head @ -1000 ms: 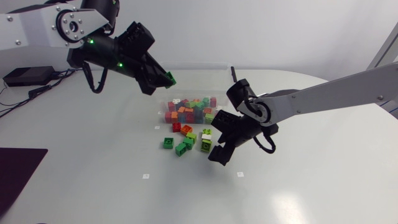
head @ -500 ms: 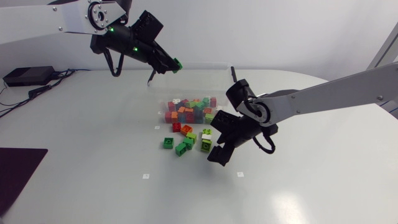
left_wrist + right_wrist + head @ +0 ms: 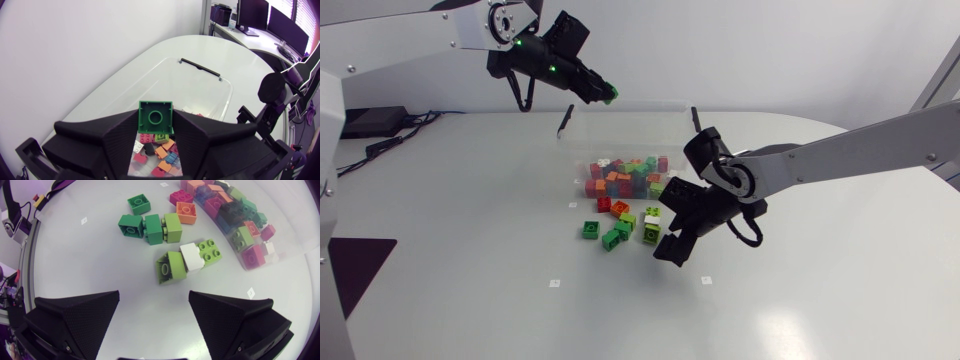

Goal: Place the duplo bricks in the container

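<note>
Gripping a green duplo brick [image 3: 155, 116] by two opposite walls in the left gripper [image 3: 603, 94], above the clear container [image 3: 192, 92], and hovering the wide-open right gripper [image 3: 154, 295] over loose bricks [image 3: 182, 260] on the surface [image 3: 470, 250] beside it; probably light, rigid, slick plastic, best pinched across flat sides.

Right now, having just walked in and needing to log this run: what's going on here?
Two arms are putting duplo bricks into a clear container. The left claw is shut on a green brick and holds it in the air above the container, which already has many bricks in it. The right claw is open, low over a handful of loose bricks lying on the table beside the container, holding none of them.
</note>
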Robot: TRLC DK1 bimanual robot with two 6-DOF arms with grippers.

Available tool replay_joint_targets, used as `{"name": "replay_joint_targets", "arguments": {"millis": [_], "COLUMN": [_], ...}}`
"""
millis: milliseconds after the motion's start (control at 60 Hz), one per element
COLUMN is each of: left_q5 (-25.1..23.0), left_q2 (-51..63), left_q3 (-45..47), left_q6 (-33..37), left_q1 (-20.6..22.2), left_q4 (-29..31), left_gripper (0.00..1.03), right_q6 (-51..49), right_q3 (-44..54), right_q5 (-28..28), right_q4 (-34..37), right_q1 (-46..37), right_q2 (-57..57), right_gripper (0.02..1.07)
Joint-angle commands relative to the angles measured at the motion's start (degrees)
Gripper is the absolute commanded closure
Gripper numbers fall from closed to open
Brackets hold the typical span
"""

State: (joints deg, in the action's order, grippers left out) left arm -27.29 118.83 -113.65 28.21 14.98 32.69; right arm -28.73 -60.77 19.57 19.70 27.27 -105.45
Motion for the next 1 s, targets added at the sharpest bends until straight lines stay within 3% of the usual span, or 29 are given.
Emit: {"name": "replay_joint_targets", "arguments": {"millis": [0, 50, 167, 233, 683, 983], "left_q5": [0.3, 0.7, 1.4, 1.4, 3.4, 6.1], "left_q2": [2.4, 2.7, 3.0, 2.3, -15.6, -28.1], "left_q3": [-2.8, -3.1, -3.4, -2.8, 14.4, 29.2], "left_q6": [-1.8, -2.3, -3.0, -2.9, 1.9, 7.6], "left_q1": [-0.5, -0.6, -0.7, -0.8, -1.6, -2.2], "left_q4": [0.1, -0.2, -0.3, -0.3, -0.3, -0.3], "left_gripper": [0.6, 0.55, 0.15, 0.05, 0.05, 0.05], "right_q6": [0.6, 0.7, 0.9, 0.9, 0.9, 0.9], "right_q3": [0.4, 0.3, 0.0, -0.5, -8.9, -11.3], "right_q5": [0.6, 0.6, 0.6, 0.6, 2.1, 2.0], "right_q4": [1.0, 1.1, 1.1, 1.4, 4.7, 7.2], "right_q1": [-0.4, -0.5, -0.5, -0.5, -2.0, -0.7], "right_q2": [0.2, 0.3, 0.4, -0.1, -6.2, -9.0], "right_gripper": [0.07, 0.07, 0.07, 0.07, 0.07, 0.16]}}
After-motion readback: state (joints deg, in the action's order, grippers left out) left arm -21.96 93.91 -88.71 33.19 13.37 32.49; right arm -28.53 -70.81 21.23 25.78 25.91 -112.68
